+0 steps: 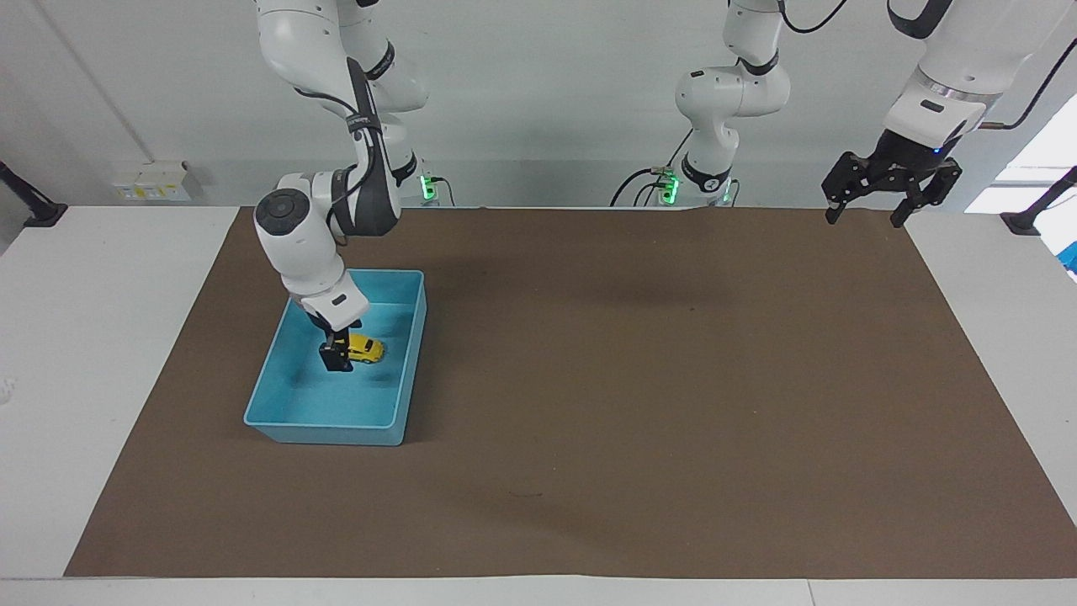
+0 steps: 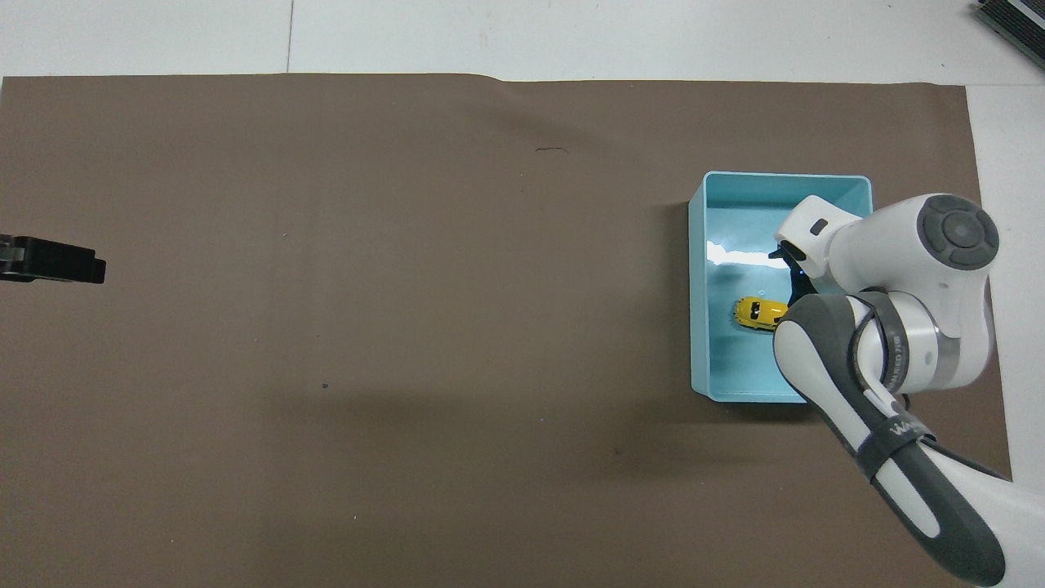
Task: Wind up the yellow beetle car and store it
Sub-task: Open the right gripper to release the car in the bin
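Note:
The yellow beetle car [image 1: 367, 348] lies on the floor of the light-blue bin [image 1: 336, 427], free of any grip; it also shows in the overhead view [image 2: 758, 311] inside the bin [image 2: 696, 286]. My right gripper [image 1: 341, 360] is open, down inside the bin right beside the car, with one dark finger [image 1: 334, 358] showing next to it. In the overhead view the right arm covers most of that gripper [image 2: 798, 282]. My left gripper [image 1: 867, 217] is open and empty, and waits high over the middle of the mat's edge at the left arm's end.
A brown mat [image 1: 639, 387] covers the table, with white tabletop around it. The bin stands toward the right arm's end. The left gripper's tip [image 2: 53, 269] shows at the overhead view's edge.

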`<state>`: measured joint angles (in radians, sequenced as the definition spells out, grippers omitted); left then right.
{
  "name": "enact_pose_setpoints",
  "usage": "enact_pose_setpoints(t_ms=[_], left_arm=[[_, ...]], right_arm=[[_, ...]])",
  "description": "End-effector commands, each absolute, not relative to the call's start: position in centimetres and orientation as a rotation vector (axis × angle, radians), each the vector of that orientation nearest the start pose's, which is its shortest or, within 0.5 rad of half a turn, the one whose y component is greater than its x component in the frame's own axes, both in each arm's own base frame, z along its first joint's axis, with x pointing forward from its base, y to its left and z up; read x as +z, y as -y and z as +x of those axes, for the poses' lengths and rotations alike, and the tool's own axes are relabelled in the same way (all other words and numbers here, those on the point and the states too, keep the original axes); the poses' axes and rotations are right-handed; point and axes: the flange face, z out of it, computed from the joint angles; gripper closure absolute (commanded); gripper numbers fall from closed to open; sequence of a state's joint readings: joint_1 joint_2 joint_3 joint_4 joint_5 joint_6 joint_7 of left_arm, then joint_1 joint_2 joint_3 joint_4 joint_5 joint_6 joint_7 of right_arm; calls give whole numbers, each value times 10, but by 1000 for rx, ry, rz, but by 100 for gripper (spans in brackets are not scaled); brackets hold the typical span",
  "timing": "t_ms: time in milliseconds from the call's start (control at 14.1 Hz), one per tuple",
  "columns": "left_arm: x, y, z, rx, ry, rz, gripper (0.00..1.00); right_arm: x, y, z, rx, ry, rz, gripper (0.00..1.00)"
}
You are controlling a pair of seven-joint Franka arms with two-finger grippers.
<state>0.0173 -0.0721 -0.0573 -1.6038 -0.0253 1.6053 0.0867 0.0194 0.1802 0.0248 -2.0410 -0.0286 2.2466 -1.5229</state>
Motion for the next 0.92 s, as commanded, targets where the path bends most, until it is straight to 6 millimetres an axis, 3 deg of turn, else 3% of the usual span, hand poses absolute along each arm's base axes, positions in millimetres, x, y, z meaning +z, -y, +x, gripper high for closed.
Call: enact_pose_setpoints(t_ms=[0, 568, 852], left_arm=[[655, 23, 530, -108, -183, -3162, 0], [655, 24, 530, -108, -185, -3162, 0], [655, 23, 530, -108, -183, -3162, 0]], right_arm=[[388, -24, 595, 4, -2232, 2173, 0], [458, -30, 615, 101, -2196, 2140, 0], [523, -38, 603, 236, -2148, 2099, 0]])
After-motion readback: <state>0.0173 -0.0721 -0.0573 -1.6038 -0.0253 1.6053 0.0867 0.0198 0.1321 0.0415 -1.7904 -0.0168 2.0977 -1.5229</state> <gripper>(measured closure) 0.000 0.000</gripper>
